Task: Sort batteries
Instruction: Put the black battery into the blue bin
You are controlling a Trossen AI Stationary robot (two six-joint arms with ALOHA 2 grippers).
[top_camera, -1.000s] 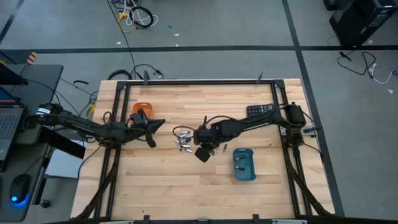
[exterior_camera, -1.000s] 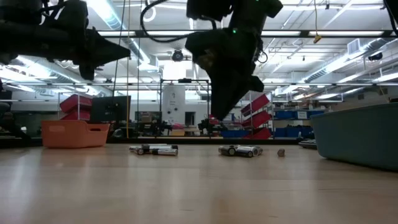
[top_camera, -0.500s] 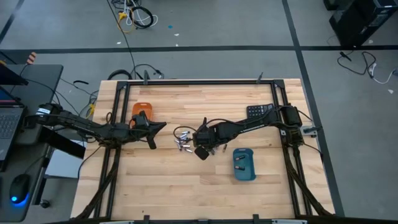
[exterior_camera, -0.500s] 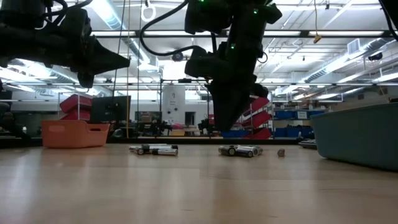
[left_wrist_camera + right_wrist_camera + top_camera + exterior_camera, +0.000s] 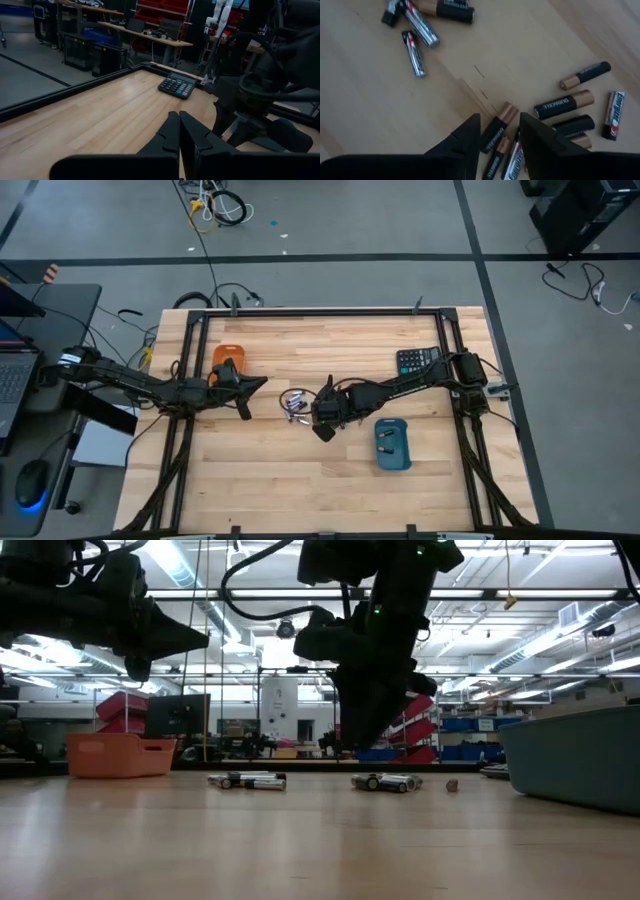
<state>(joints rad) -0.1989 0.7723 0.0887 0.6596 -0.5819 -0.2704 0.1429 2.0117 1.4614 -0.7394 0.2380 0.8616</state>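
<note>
I am hovering the open right gripper (image 5: 497, 131) over the black-and-copper cylindrical batteries (image 5: 496, 131) to straddle one, left gripper (image 5: 179, 131) waiting closed at nine o'clock.

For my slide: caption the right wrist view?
Open right gripper hovers over loose batteries on the wooden table.
</note>
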